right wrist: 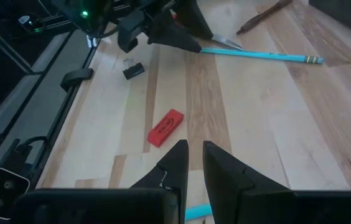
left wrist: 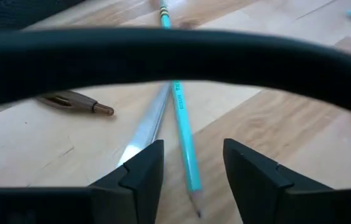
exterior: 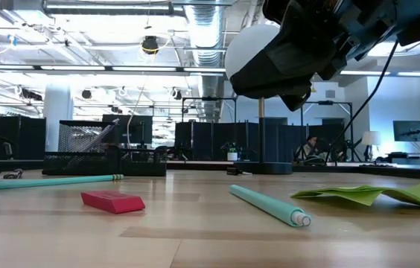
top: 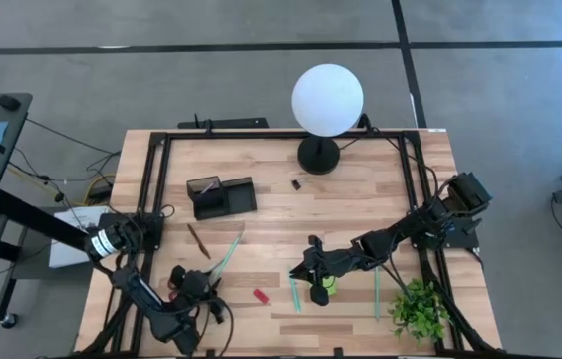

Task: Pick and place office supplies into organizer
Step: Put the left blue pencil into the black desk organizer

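Observation:
The black organizer (top: 223,196) stands at the far left of the wooden table. A teal pencil (left wrist: 182,124) lies on the wood with a brown pen (left wrist: 76,102) beside it. My left gripper (left wrist: 193,149) is open low over the pencil's sharpened end, one finger on either side and clear of it. A red eraser (right wrist: 165,127) and a black clip (right wrist: 134,70) lie nearby. My right gripper (right wrist: 195,146) hovers mid-table with only a narrow gap between its fingers and nothing in it, beside a lime-green sticky note (exterior: 366,195) and a teal pen (exterior: 269,206).
A white globe lamp (top: 328,98) on a round black base (top: 318,157) stands at the far middle. A green plant (top: 421,309) sits at the near right. Another teal pen (top: 377,289) lies close to it. A small dark piece (top: 297,183) lies right of the organizer.

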